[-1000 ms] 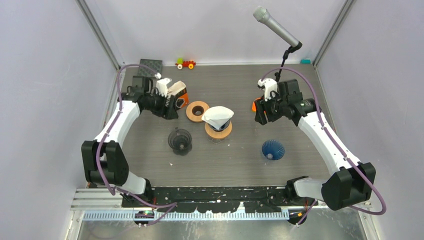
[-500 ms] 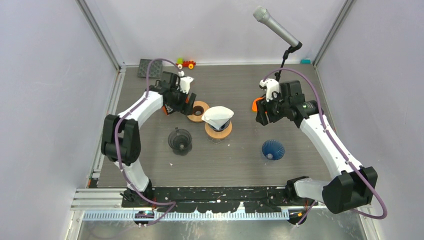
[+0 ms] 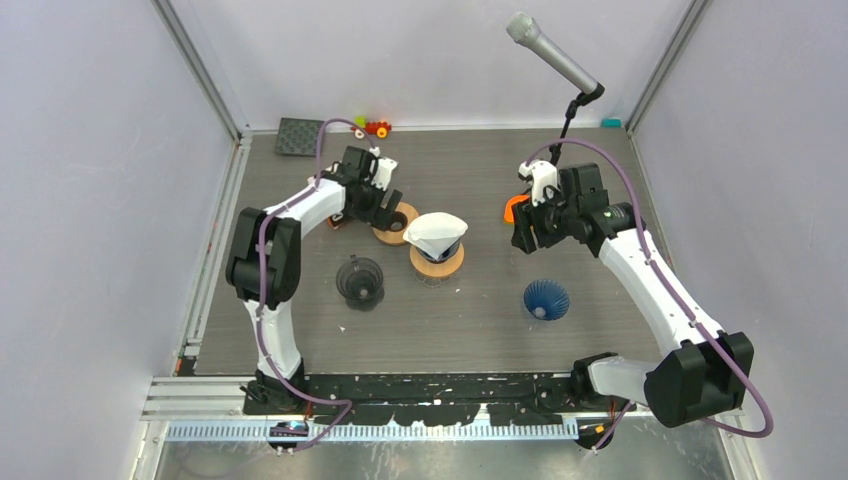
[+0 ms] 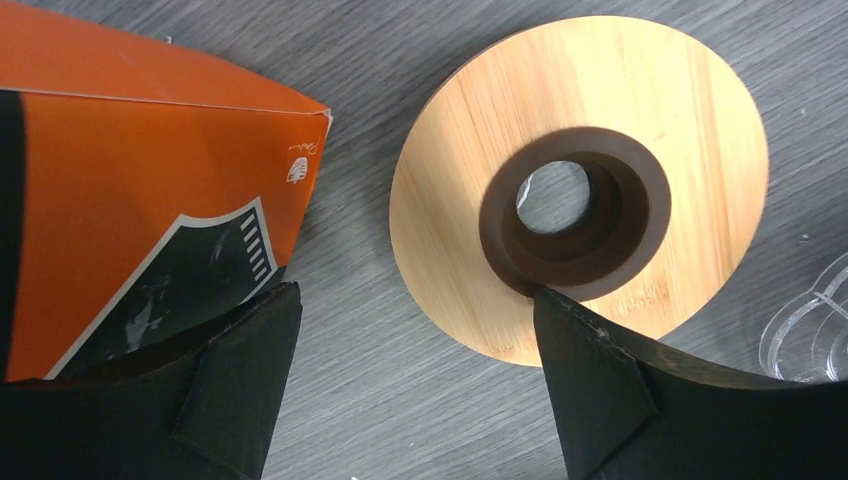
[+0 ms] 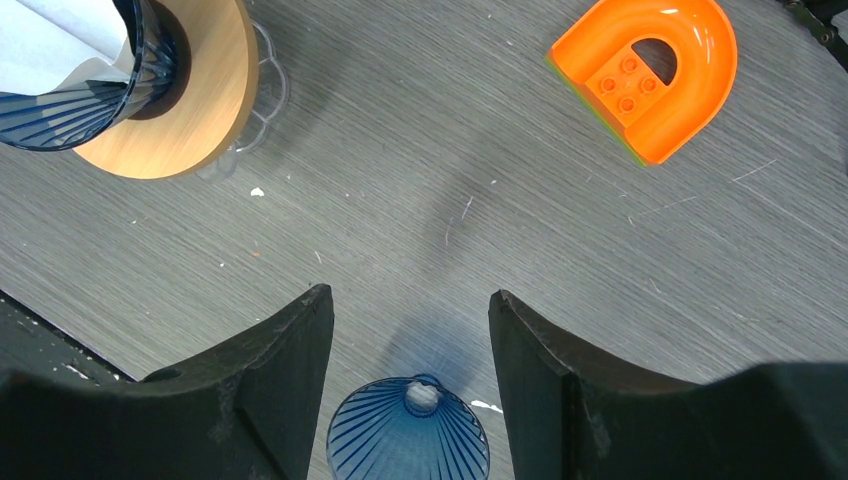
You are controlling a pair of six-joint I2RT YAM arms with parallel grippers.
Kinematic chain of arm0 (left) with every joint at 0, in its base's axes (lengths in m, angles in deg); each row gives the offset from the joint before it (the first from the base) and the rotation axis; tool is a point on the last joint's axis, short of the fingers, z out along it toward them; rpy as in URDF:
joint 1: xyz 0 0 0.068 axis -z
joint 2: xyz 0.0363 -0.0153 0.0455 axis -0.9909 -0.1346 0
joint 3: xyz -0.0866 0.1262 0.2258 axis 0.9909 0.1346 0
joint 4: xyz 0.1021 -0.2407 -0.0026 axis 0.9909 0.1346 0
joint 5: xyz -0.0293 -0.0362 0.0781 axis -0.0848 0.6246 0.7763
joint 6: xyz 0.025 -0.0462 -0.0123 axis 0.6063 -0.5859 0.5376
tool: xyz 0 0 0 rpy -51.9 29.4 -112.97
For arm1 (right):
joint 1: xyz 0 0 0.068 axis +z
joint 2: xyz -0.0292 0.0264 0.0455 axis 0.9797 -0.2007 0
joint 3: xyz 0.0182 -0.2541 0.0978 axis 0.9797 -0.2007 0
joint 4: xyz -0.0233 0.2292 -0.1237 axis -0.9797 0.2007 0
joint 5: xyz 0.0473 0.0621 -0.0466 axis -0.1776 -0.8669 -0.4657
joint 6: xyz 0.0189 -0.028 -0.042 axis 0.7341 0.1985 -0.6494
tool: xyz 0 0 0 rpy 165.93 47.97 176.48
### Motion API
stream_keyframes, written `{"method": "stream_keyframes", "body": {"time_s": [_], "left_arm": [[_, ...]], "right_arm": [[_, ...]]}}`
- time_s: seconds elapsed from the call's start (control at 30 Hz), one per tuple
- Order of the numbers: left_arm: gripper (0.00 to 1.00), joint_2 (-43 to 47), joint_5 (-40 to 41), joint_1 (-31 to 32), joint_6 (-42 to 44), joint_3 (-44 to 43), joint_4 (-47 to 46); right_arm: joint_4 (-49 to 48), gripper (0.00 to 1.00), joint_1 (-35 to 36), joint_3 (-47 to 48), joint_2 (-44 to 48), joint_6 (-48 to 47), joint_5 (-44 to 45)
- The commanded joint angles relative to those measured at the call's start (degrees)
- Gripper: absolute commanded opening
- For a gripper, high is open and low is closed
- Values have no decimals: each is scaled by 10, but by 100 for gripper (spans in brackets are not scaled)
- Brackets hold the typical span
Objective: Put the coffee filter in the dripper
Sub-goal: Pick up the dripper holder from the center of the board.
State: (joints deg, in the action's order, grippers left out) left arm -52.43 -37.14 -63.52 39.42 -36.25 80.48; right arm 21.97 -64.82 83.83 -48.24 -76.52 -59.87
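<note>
The white coffee filter (image 3: 436, 231) sits in a dark blue dripper on a wooden ring (image 3: 440, 262) at the table's middle; it also shows in the right wrist view (image 5: 55, 35). A dark dripper (image 3: 360, 280) stands front left of it, and a blue dripper (image 3: 546, 299) stands to the right, also seen below my right fingers (image 5: 410, 435). My left gripper (image 4: 415, 300) is open and empty, low over the table at the edge of a second wooden ring (image 4: 580, 185). My right gripper (image 5: 410, 300) is open and empty, above the blue dripper.
An orange and black box (image 4: 120, 190) lies just left of my left gripper. An orange arch block (image 5: 645, 70) lies by the right gripper. A microphone on a stand (image 3: 553, 55), a toy car (image 3: 372, 127) and a black pad (image 3: 300, 136) are at the back.
My left arm has swung right, away from the orange box, to the second wooden ring. The right arm has barely moved. The filter stays in its dripper.
</note>
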Motion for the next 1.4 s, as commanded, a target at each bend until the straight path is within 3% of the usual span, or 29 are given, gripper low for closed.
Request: {"method": "stream_keyframes", "body": {"time_s": [0.0,0.6,0.97,1.17,1.37], "left_arm": [[88,-18,6,0,-16,-31,-30],[81,-61,-46,22,-63,-49,-26],[60,-51,-30,36,-45,-48,-11],[37,-36,-39,36,-16,-57,21],[30,13,-74,36,-2,-60,71]], "right_arm": [[-20,63,-4,-1,17,-5,-8],[-22,63,-6,-4,16,-6,-13],[-22,63,-6,-6,17,-5,-13],[-21,63,-6,-5,14,-4,-16],[-21,63,-7,-5,14,-4,-16]]}}
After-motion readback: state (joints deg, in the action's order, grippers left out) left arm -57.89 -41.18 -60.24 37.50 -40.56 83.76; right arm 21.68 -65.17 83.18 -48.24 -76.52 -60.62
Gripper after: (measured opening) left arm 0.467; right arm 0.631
